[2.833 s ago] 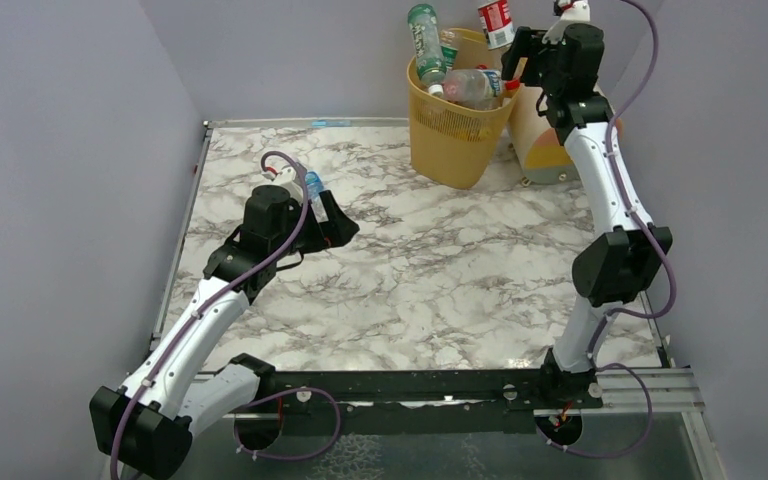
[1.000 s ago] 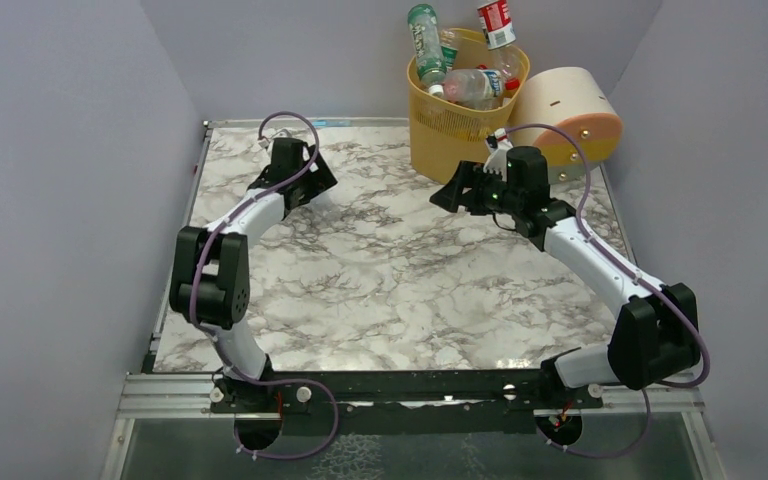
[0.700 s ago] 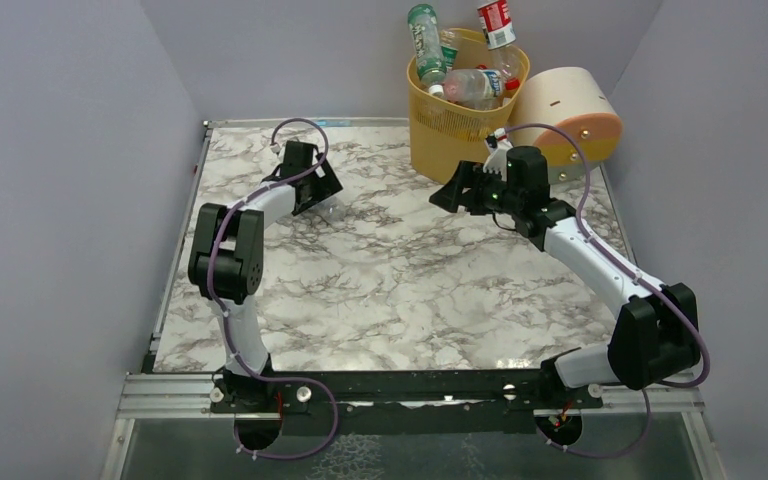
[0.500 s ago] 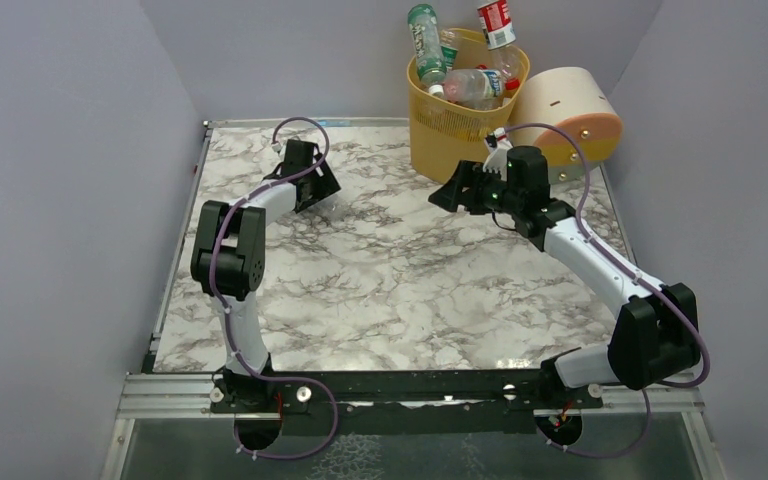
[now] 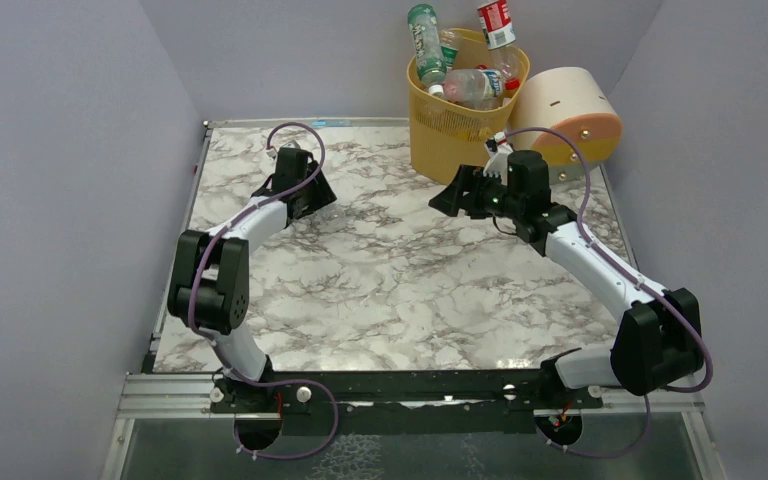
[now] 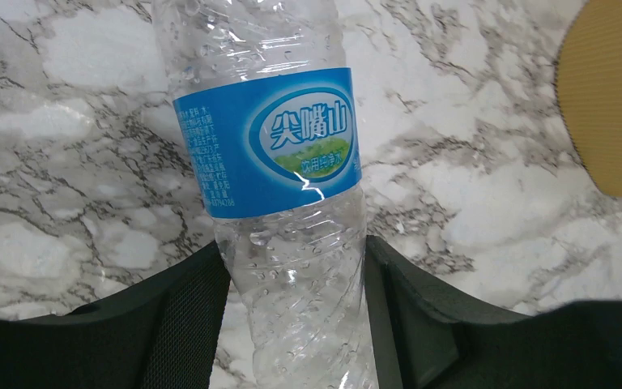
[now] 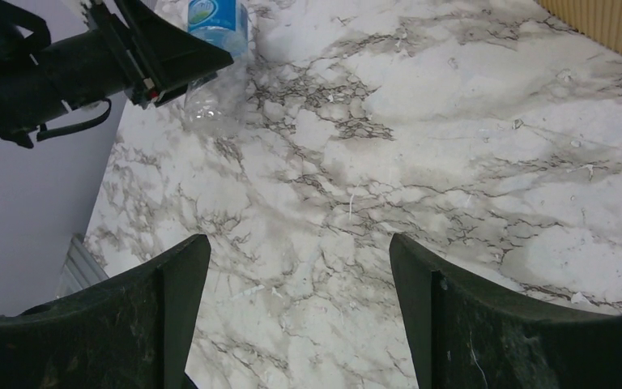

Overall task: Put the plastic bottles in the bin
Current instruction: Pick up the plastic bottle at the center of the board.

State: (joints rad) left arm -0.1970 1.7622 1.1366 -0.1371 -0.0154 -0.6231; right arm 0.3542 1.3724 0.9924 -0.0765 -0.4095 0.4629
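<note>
A clear plastic bottle (image 6: 291, 162) with a blue label lies on the marble table at the back left. My left gripper (image 6: 296, 255) is shut on its lower body, with one finger pressed against each side. From the right wrist view the same bottle (image 7: 215, 49) pokes out past the left gripper (image 7: 170, 61). In the top view the left gripper (image 5: 312, 195) is low over the table. My right gripper (image 5: 447, 197) hovers near the table's middle back. It is open and empty (image 7: 300, 251). The yellow-orange bin (image 5: 455, 135) stands at the back, with several bottles (image 5: 470, 87) sticking out of it.
A cream-and-peach cylinder (image 5: 565, 115) lies to the right of the bin. Grey walls enclose the table on the left, back and right. The bin's wall (image 6: 607, 97) shows at the right edge of the left wrist view.
The left jaws have narrowed from wide open onto the bottle, and the left arm's elbow has shifted. The right arm came down from over the bin earlier and has held still since.
</note>
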